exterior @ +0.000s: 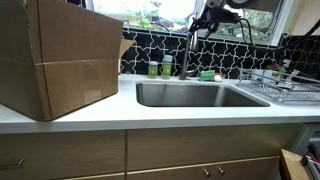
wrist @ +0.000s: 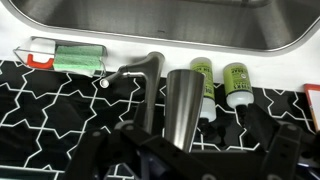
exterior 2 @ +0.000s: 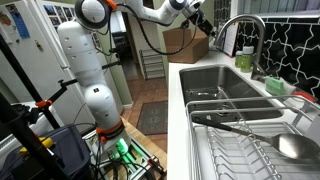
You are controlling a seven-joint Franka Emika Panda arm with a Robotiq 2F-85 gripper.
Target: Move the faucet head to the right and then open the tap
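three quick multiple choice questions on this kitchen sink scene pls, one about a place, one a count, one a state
1. Where is the cardboard box? A on the floor; B on the counter beside the sink; C on a chair
2. How many green bottles stand by the tap? A one; B two; C four
3. The sink basin is: A piled with plates; B brimming with water; C bare steel
Key: 1B, it rests on the countertop; 2B, the wrist view shows two; 3C, its steel floor shows.

Counter (exterior: 200,116) with box (exterior: 60,60), bottles (exterior: 160,69), tap (exterior: 187,58)
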